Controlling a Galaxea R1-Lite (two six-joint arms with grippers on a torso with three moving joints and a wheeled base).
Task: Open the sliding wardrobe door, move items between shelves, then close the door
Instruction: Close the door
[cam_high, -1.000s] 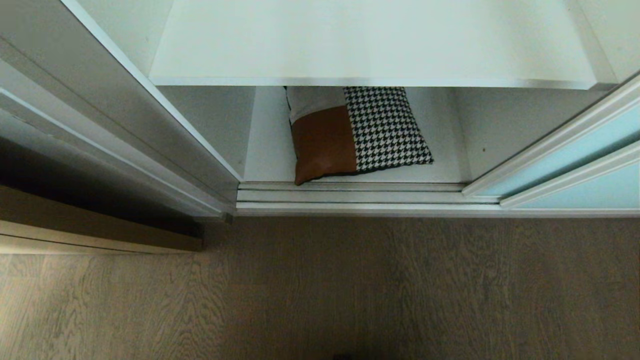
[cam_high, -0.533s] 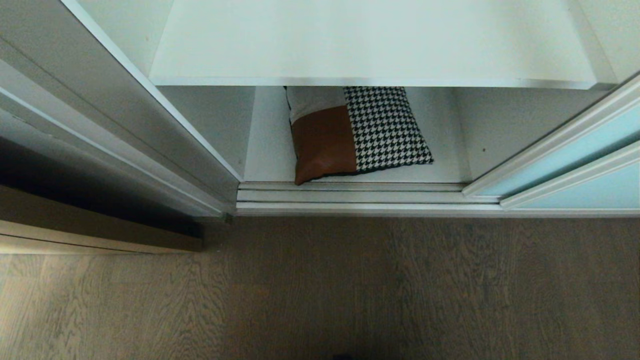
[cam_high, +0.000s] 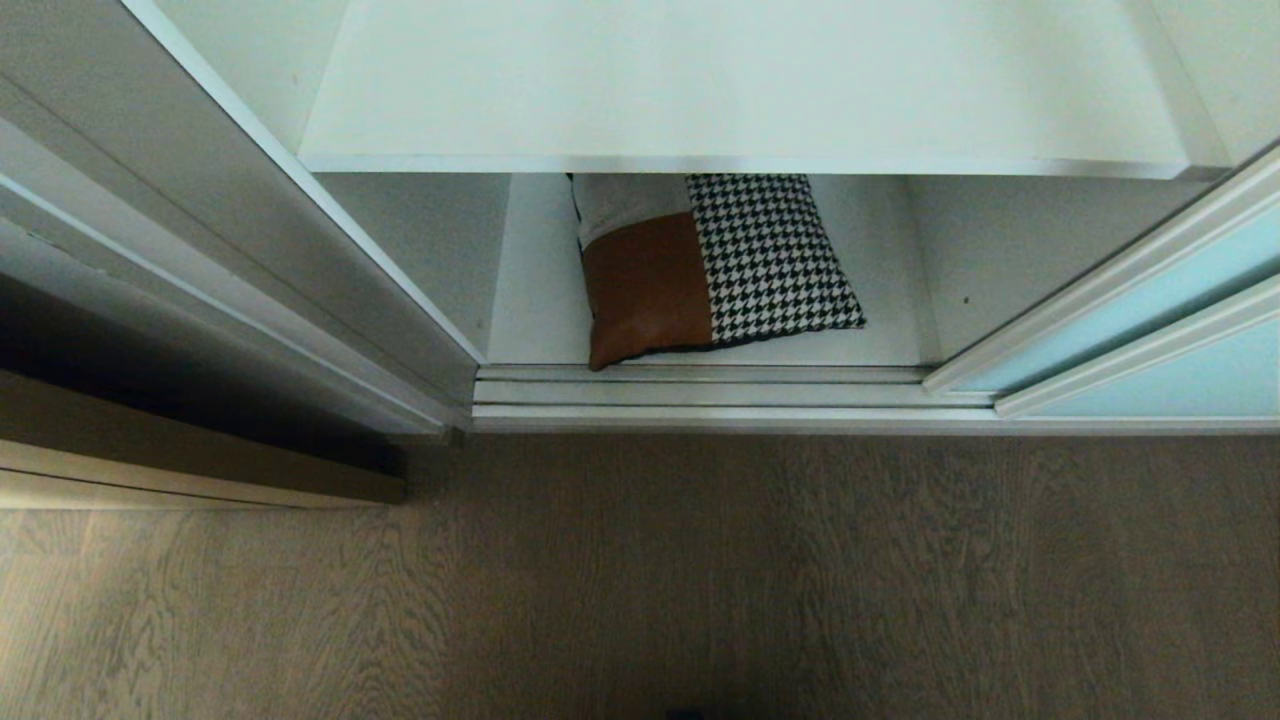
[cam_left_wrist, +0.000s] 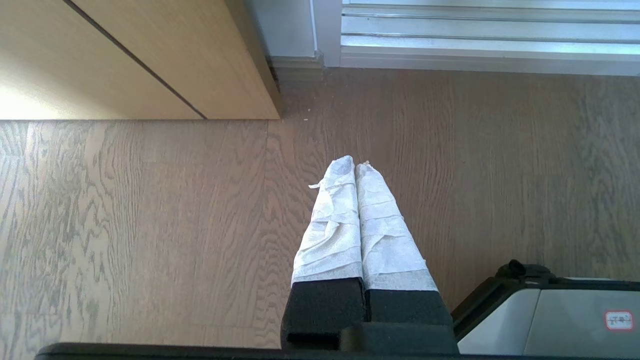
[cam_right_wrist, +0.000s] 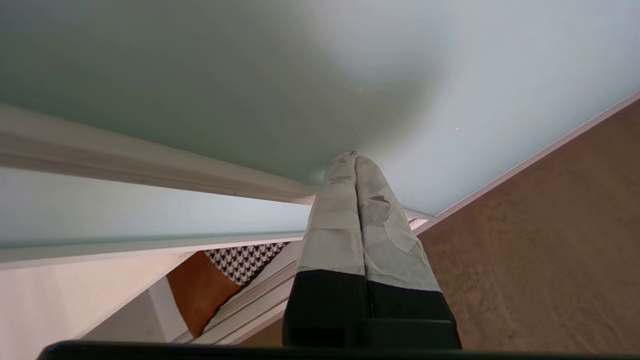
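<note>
Since the door (cam_right_wrist: 250, 75) fills most of the right wrist view, the coming move is judged to turn on how that frosted panel lies against the right claw (cam_right_wrist: 354, 157). The panel is met just ahead of the claw's taped tips, which appear to touch the glass or stand just off it; contact cannot be settled. The door's frame rail (cam_right_wrist: 150, 165) is seen beside the claw, on the side toward the wardrobe opening, and its long axis is taken to run upright, crosswise to the track (cam_high: 700, 395) at floor level. A push along that track is therefore judged to be what is called for.

In the head view the door (cam_high: 1130, 300) is shown slid off to the right, the opening left wide. The upper shelf (cam_high: 740, 90) is bare, and under it the cushion (cam_high: 715, 265) lies flat on the lower shelf (cam_high: 540, 300), near the front edge. From the right claw the cushion (cam_right_wrist: 215, 280) is found beyond the frame, down and to the opening side, well apart.

The right claw is pressed together, pinching nothing. The left claw (cam_left_wrist: 355, 167) is likewise pressed together and empty, parked over the floor (cam_left_wrist: 125, 225), and is the farther one.
</note>
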